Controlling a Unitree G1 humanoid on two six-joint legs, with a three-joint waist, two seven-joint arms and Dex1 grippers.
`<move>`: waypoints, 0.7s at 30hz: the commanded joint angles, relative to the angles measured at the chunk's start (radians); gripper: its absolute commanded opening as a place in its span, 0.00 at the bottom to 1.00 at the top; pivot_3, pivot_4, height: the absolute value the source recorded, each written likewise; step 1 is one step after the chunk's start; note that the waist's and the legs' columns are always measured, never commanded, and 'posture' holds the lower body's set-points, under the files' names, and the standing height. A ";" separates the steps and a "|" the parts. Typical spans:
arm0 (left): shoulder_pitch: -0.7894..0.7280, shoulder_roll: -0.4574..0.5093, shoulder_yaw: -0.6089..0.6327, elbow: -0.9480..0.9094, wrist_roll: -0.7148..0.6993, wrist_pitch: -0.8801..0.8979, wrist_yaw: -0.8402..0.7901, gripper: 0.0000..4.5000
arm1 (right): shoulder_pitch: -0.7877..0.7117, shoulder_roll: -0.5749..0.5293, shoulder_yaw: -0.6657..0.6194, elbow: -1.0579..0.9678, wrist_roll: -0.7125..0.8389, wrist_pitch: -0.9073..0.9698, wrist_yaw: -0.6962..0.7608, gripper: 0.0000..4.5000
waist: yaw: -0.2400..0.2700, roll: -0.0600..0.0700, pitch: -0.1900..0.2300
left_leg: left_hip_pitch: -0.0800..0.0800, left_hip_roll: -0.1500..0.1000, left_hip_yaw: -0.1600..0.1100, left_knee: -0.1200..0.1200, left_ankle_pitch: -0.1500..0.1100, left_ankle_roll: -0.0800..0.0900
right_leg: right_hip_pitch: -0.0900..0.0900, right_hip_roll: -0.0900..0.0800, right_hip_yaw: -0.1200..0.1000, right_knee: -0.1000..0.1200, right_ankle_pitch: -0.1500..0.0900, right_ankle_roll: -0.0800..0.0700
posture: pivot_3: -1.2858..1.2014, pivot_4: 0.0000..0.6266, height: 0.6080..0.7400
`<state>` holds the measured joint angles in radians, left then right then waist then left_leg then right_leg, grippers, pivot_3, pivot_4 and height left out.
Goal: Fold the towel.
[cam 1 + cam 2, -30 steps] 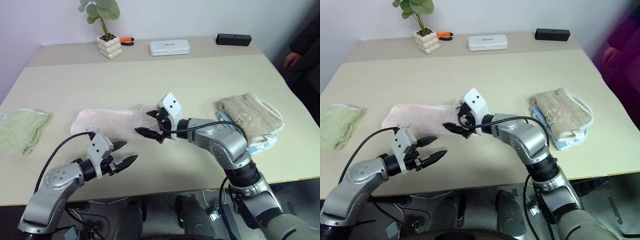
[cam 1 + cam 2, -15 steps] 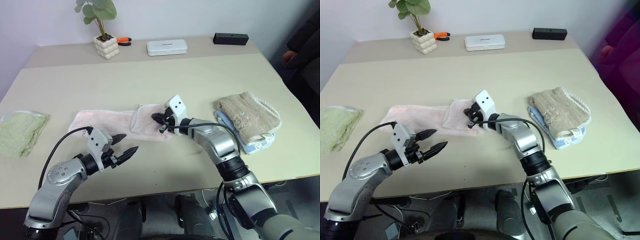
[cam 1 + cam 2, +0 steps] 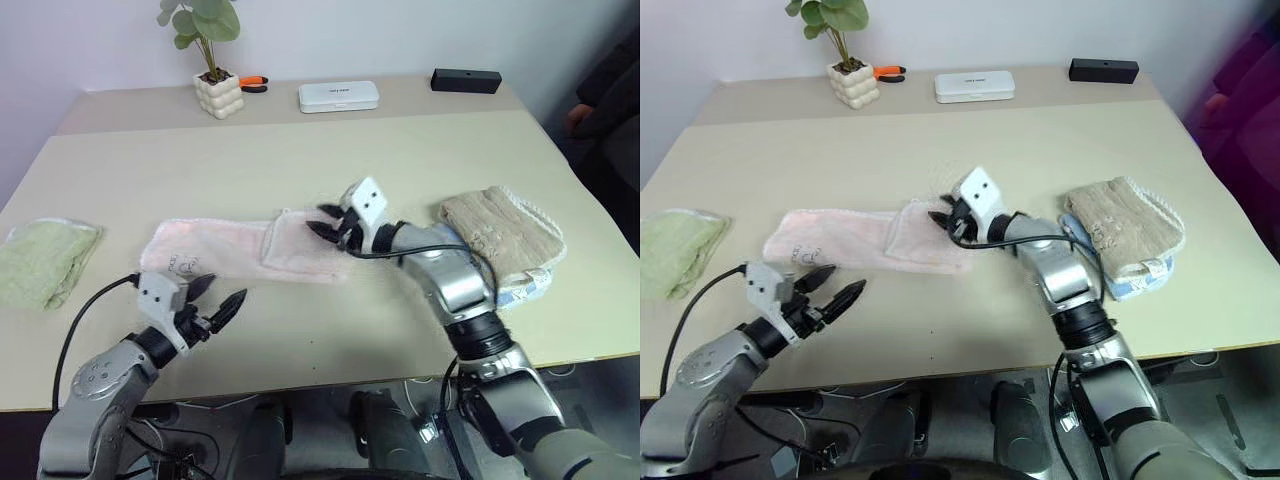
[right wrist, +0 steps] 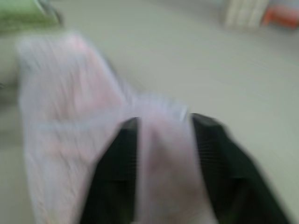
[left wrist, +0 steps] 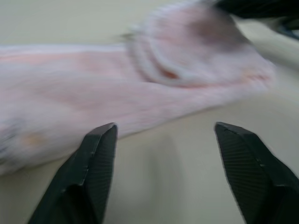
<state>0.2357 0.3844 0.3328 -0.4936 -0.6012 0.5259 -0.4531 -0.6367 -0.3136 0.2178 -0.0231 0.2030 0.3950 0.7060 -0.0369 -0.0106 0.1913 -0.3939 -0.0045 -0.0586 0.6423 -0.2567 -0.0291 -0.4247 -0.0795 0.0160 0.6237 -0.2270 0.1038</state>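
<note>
While one end is already turned over, the towel (image 3: 250, 250) lies mid-table, pale pink, long, its right end doubled back.

Head views: right gripper (image 3: 331, 224) is at the doubled end, fingers parted, with cloth between them. Left gripper (image 3: 219, 302) moves near the front edge, fingers spread, likely to take the flat end.

Left wrist view: fingers (image 5: 100, 154) wide apart, towel beyond, soft and fuzzy.

Right wrist view: fingers (image 4: 122, 154) slightly apart with pink cloth between them.

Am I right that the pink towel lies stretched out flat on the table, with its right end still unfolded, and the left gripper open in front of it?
Not quite: the left eye view shows the pink towel's right end already folded over onto itself. The rest holds: it lies on the table, and the left gripper is open in front of it.
</note>
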 commanded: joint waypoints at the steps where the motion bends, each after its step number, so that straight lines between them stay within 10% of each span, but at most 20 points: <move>1: 0.001 -0.068 0.147 -0.029 -0.206 0.095 0.150 1.00 | -0.028 -0.039 -0.015 -0.136 0.053 0.009 0.080 0.84 | -0.002 0.000 0.000 | 0.000 0.000 0.000 0.000 0.000 0.000 | 0.000 0.000 0.000 0.000 0.000 0.000 | 0.52 0.24 0.99; 3: -0.023 -0.081 0.198 -0.004 -0.266 0.159 0.245 1.00 | -0.028 -0.062 -0.010 -0.179 0.061 0.004 0.112 0.98 | -0.001 0.000 0.000 | 0.000 0.000 0.000 0.000 0.000 0.000 | 0.000 0.000 0.000 0.002 0.000 0.000 | 0.52 0.24 0.99; 20: -0.449 -0.026 0.285 0.454 -0.492 0.335 0.578 1.00 | 0.113 -0.093 0.092 -0.318 -0.039 -0.039 0.105 0.98 | 0.025 -0.003 -0.001 | 0.001 -0.002 -0.001 0.003 0.001 -0.002 | 0.001 0.000 0.000 0.005 -0.001 -0.001 | 0.52 0.24 0.99; 21: -0.466 -0.024 0.282 0.476 -0.489 0.336 0.572 0.89 | 0.117 -0.094 0.091 -0.323 -0.041 -0.036 0.101 1.00 | 0.025 -0.003 -0.001 | 0.001 -0.002 -0.001 0.003 0.001 -0.002 | 0.001 -0.001 0.000 0.005 -0.001 -0.001 | 0.52 0.24 0.99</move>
<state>-0.2258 0.3556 0.6296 -0.0523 -1.0973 0.8481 0.1198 -0.5182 -0.4110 0.3124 -0.2974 0.1631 0.3639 0.8165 -0.0114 -0.0138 0.1907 -0.3926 -0.0065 -0.0595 0.6455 -0.2555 -0.0312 -0.4236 -0.0803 0.0159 0.6287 -0.2274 0.1031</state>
